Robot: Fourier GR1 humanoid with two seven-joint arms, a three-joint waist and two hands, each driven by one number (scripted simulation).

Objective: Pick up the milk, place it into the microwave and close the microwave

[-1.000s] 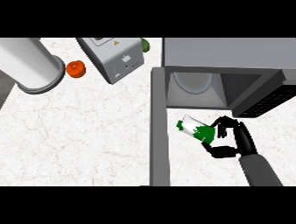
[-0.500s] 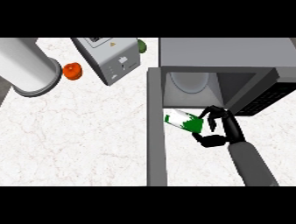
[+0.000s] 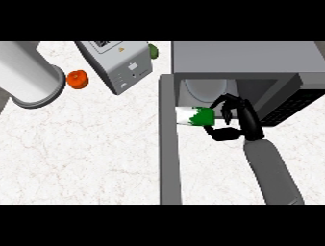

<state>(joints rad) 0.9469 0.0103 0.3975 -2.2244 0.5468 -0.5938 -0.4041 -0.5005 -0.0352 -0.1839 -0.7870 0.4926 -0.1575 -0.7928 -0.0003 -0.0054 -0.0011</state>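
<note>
The milk (image 3: 195,116) is a white carton with a green patch, held tilted on its side just in front of the microwave's (image 3: 243,60) open cavity. My right hand (image 3: 238,122) has its fingers and thumb curled round the carton's right end, hiding part of it. A white plate (image 3: 203,89) shows inside the cavity behind the carton. The microwave door (image 3: 169,144) stands swung open, running toward me along the carton's left. My left hand is out of the view.
A large white cylinder (image 3: 19,74) lies at the back left, with an orange object (image 3: 77,79) beside it. A tilted grey appliance (image 3: 116,65) stands left of the microwave, and a green item (image 3: 153,50) sits behind it.
My right hand has carried the milk up and away from me, from the counter in front of the microwave to the mouth of the cavity.
</note>
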